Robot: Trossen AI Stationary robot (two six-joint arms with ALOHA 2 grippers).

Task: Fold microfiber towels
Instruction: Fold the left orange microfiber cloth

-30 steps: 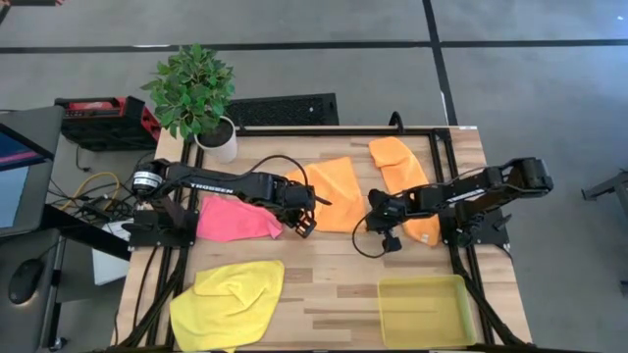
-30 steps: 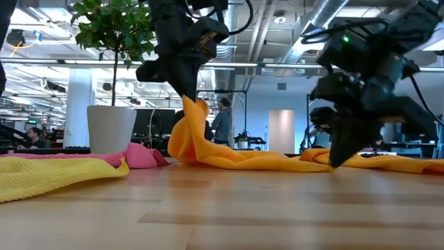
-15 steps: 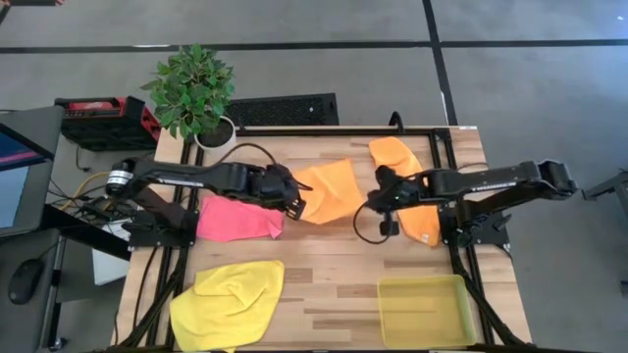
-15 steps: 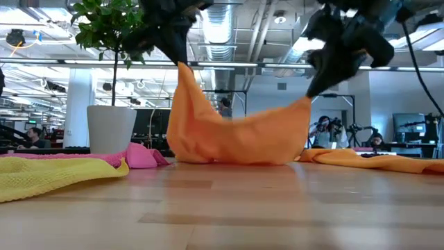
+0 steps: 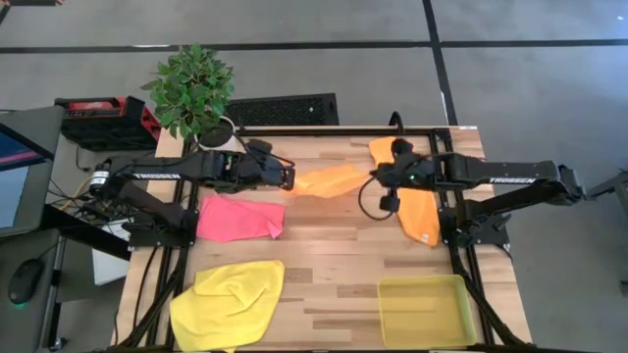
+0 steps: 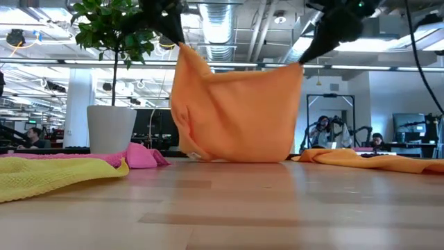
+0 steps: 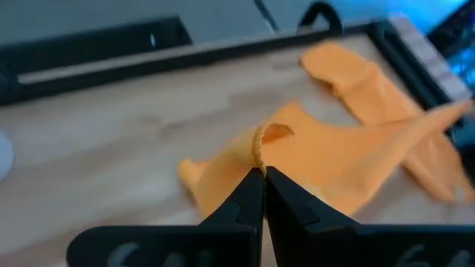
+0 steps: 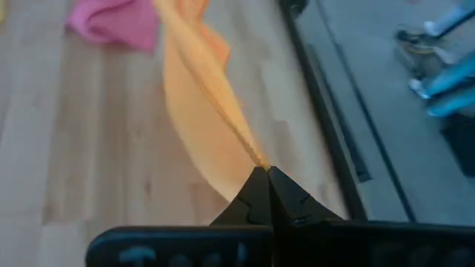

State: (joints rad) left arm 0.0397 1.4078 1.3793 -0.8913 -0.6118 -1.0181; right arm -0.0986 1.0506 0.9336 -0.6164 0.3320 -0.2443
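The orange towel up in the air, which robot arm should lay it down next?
Probably both together, neither alone: the left gripper pinches one top corner of the orange towel and the right gripper pinches the other, so it hangs stretched between them.

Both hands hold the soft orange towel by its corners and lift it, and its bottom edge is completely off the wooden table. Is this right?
Not completely. The left hand and right hand do hold the soft orange microfiber towel up by its corners, but the low view shows its bottom edge touching the wooden table, not hanging free of it.
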